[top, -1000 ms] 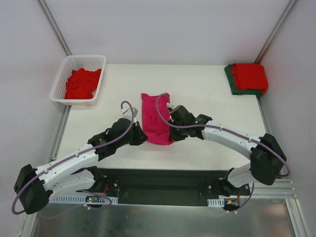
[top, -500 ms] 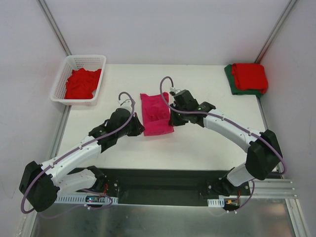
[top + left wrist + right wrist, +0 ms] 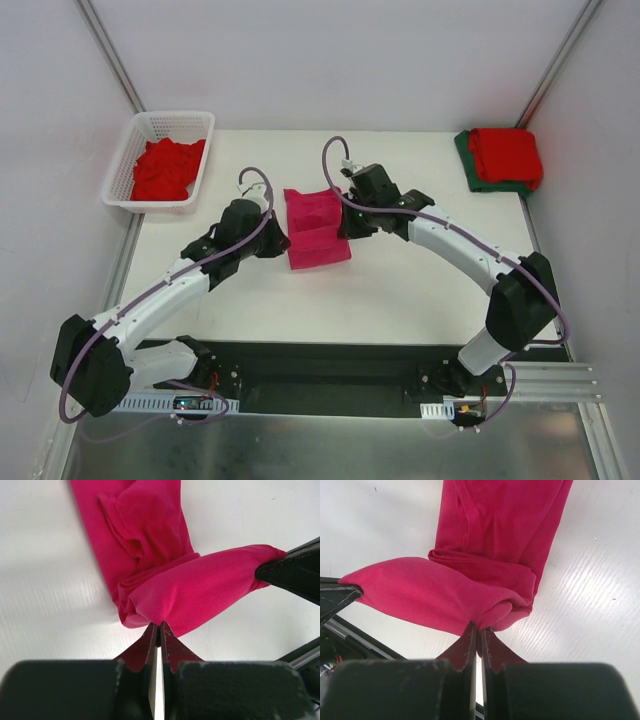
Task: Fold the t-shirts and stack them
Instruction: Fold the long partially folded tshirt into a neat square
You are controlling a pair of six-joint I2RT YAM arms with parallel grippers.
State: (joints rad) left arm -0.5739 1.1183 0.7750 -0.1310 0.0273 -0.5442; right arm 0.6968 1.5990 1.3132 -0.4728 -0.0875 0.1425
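Two pinches: left gripper (image 3: 158, 628) and right gripper (image 3: 479, 630) clamp the magenta t-shirt (image 3: 318, 232) (folded double, creased).

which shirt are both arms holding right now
The magenta-pink t-shirt at mid-table, both arms' jaws shut on it. The red pile in the basket and the far-right red-on-green stack lie untouched.

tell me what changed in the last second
The left gripper and right gripper, shut on the near edge of the pink shirt, carried it farther out across the table and over the rest, folding the shirt shorter. Nothing was let go. The basket of red shirts and the folded red shirt on the green shirt stayed put.
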